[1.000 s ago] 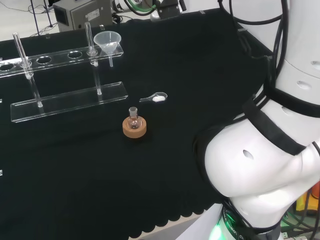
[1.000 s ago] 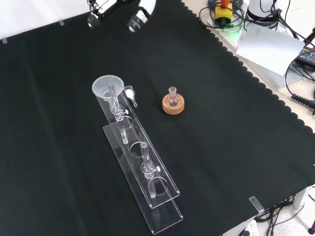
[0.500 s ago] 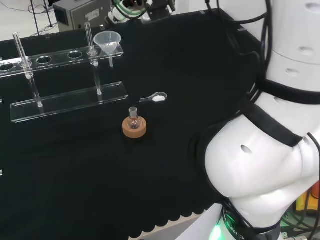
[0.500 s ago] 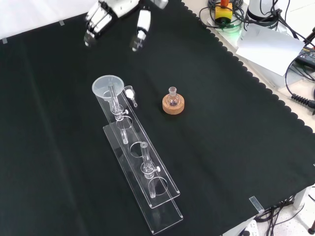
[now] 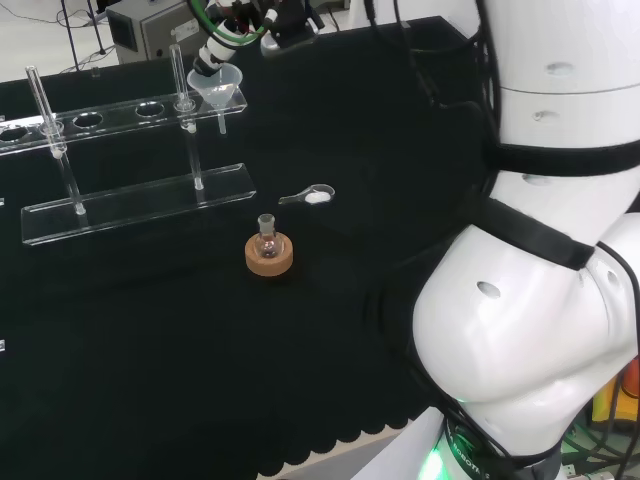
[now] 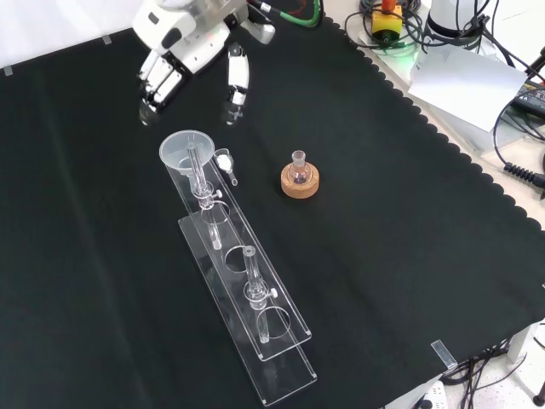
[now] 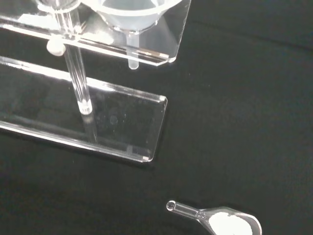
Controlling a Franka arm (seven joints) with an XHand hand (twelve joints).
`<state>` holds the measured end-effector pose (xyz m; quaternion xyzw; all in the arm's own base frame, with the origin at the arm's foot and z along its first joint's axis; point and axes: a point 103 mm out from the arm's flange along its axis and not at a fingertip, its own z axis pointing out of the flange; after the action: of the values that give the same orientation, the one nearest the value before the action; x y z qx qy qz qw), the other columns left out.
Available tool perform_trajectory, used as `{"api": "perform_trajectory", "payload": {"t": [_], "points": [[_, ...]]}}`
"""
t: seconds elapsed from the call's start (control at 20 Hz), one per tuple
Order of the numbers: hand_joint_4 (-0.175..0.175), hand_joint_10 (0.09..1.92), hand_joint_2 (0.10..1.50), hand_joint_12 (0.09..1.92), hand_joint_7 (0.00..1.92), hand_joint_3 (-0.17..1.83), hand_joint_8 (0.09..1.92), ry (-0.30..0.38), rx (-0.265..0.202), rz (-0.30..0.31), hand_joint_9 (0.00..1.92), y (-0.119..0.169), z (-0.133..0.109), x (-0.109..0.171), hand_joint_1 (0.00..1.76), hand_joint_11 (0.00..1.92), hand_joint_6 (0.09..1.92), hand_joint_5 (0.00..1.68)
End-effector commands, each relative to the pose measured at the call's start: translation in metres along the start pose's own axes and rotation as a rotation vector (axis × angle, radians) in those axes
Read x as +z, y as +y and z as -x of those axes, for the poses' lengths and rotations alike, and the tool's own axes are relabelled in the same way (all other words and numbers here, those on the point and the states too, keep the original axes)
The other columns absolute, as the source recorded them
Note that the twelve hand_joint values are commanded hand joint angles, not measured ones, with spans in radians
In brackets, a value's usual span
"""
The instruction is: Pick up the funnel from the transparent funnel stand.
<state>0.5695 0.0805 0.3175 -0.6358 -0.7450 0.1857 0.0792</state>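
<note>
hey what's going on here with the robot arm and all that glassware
The hand is open and hangs just beyond the funnel, not touching it. The funnel sits in the end hole of the clear stand. Nearby on the cloth lie a small scoop with white powder and a little flask on a cork ring.

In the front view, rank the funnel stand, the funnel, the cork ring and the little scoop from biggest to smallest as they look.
1. funnel stand
2. funnel
3. cork ring, slightly smaller than the funnel
4. scoop
</note>
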Motion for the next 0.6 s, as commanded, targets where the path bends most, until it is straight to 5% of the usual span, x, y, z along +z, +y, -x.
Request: {"api": "perform_trajectory", "payload": {"t": [0.05, 0.6], "points": [[-0.018, 0.7, 0.77, 1.4, 0.08, 0.29, 0.64, -0.082, -0.007, -0.098, 0.34, 0.011, -0.008, 0.005, 0.47, 0.36, 0.09, 0.14], [-0.016, 0.82, 0.71, 1.46, 0.0, 0.34, 0.56, -0.117, -0.014, -0.133, 0.14, 0.028, -0.007, 0.013, 0.48, 0.28, 0.09, 0.08]]}}
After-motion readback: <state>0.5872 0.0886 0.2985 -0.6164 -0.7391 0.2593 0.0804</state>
